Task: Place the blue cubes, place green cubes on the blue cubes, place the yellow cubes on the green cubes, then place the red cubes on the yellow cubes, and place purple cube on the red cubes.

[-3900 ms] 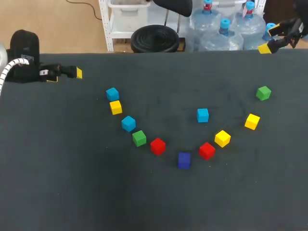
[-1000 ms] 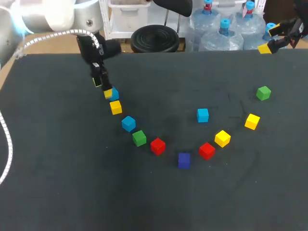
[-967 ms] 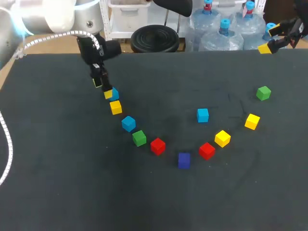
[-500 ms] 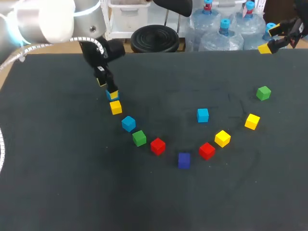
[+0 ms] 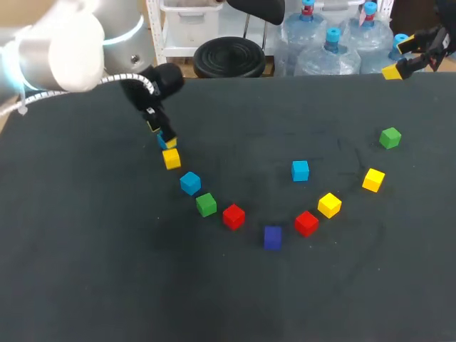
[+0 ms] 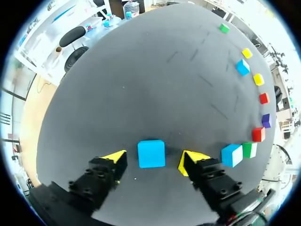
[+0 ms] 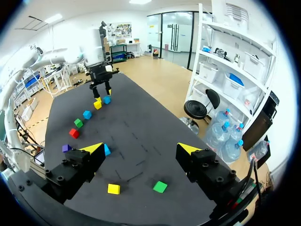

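My left gripper (image 5: 164, 134) is down at the far-left blue cube (image 6: 151, 153), which lies between its open fingers with a small gap on each side. In the head view that cube (image 5: 163, 142) is mostly hidden by the fingers. A yellow cube (image 5: 171, 159) lies just in front of it. From there a V of cubes runs on: blue (image 5: 189, 183), green (image 5: 206, 205), red (image 5: 233, 216), purple (image 5: 272, 237), red (image 5: 306, 223), yellow (image 5: 328, 205), yellow (image 5: 372, 179), green (image 5: 390, 137). Another blue cube (image 5: 300, 170) sits inside the V. My right gripper (image 7: 141, 150) hangs open and empty above the far right corner.
The black table (image 5: 107, 271) has wide bare room in front of the cubes and along its left side. My left arm (image 5: 64, 50) comes in over the far left corner. The far edge runs just behind my left gripper.
My left gripper has shifted a little right and toward the near side, settling astride the blue cube, and its fingers have drawn closer together. The right arm and the other cubes have not moved.
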Tool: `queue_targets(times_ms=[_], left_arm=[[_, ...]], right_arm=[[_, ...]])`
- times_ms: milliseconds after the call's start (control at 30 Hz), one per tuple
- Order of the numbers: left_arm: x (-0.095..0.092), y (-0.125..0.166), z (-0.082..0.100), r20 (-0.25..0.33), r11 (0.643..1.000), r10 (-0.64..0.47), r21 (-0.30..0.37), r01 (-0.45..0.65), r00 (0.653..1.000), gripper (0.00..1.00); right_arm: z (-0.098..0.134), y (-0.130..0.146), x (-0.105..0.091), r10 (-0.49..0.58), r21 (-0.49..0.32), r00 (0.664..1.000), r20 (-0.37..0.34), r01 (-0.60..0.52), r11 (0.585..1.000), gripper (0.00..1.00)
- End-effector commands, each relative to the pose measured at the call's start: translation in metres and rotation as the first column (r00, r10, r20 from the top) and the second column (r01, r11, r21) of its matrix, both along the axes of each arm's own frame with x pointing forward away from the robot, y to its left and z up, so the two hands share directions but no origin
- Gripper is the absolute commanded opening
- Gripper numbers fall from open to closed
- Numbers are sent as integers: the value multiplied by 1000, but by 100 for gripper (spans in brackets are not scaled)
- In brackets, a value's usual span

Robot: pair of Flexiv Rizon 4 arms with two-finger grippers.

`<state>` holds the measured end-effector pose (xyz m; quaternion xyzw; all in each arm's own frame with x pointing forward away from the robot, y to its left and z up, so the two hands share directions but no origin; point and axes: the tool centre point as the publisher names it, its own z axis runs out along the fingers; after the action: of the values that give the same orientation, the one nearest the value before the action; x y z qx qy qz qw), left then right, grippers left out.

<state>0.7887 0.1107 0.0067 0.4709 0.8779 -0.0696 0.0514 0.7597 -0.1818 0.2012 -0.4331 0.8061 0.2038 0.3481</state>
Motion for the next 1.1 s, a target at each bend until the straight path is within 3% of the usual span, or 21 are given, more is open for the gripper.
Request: queue_targets(times_ms=[33, 567, 667, 900, 1100], left_arm=[[-5, 2, 0, 31, 1000, 6, -30, -5, 1000, 0], [-5, 1, 2, 17, 999, -13, -29, 14, 1000, 0], [-3, 2, 4, 42, 1000, -7, -17, 8, 999, 0], [-1, -9, 32, 50, 999, -28, -23, 29, 998, 0], [-10, -43, 49, -38, 982, -187, -20, 187, 982, 0]], right_arm=[[0, 0, 0, -1, 0, 1000, 1, 1, 1000, 100], [0, 0, 0, -1, 0, 1000, 1, 1, 1000, 100], [0, 0, 0, -1, 0, 1000, 1, 1, 1000, 100], [0, 0, 0, -1, 0, 1000, 1, 1, 1000, 100], [0, 0, 0, -1, 0, 1000, 1, 1, 1000, 100]])
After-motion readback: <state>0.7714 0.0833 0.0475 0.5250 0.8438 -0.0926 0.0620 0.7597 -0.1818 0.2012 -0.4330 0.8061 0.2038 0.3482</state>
